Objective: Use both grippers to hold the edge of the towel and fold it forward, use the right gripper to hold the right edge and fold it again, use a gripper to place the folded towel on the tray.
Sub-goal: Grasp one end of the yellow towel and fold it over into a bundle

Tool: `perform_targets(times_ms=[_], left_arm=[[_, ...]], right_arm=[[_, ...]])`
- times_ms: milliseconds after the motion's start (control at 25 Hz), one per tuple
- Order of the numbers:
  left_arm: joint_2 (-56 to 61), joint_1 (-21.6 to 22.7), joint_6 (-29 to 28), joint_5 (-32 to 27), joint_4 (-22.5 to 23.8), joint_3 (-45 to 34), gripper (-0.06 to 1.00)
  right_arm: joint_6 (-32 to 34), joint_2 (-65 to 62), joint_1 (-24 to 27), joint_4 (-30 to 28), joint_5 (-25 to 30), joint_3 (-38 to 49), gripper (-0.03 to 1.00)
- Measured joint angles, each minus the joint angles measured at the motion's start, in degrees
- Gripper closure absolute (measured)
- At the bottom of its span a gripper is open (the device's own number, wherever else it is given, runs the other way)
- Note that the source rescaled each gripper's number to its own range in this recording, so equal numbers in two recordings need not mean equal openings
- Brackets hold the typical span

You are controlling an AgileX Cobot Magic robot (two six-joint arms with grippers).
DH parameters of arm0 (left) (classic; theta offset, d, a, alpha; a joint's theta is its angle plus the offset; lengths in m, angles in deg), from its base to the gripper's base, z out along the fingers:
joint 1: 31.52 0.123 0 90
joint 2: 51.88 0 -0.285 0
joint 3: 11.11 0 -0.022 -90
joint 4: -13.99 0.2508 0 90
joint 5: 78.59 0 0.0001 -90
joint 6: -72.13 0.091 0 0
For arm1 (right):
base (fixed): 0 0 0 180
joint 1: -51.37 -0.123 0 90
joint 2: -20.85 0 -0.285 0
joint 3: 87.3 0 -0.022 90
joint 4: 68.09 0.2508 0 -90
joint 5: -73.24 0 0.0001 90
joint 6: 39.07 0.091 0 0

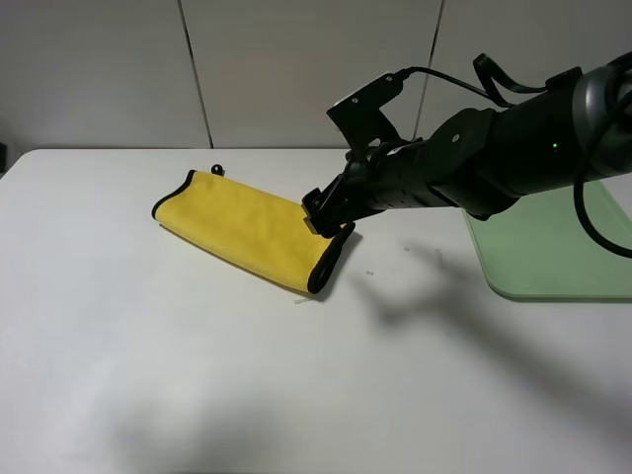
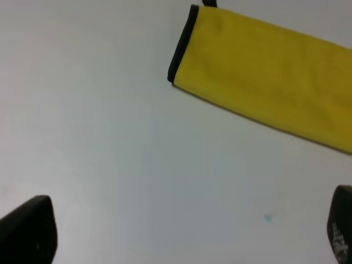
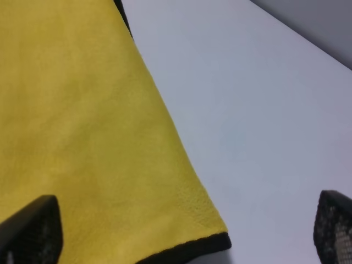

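A yellow towel point(image 1: 242, 227) with black trim lies folded in a long strip on the white table, slanting from back left to front right. My right gripper point(image 1: 321, 212) hangs at the towel's right end. In the right wrist view the gripper point(image 3: 184, 228) is open, its fingers point(image 3: 33, 228) wide apart, with the towel point(image 3: 82, 121) and its black-edged corner between them. My left gripper point(image 2: 184, 228) is open and empty above bare table, apart from the towel's left end point(image 2: 269, 71). The left arm does not show in the exterior high view.
A pale green tray point(image 1: 553, 247) lies at the right edge of the table, behind my right arm. A small black loop point(image 1: 216, 170) sticks out at the towel's back left corner. A grey panelled wall stands behind the table.
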Motion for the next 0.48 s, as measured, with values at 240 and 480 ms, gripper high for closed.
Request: perform_targets(times_ms=[240, 480], left_arm=[[19.21, 0.00, 0.00, -9.41, -1.20, -1.35, -0.05], [31.61, 0.00, 0.44, -16.98, -3.13, -1.47, -0.05]], right_arm=[[0.00, 0.00, 0.00, 0.57, 0.00, 0.00, -0.03], [0.00, 0.00, 0.00, 0.57, -0.05, 0.00, -0.03]])
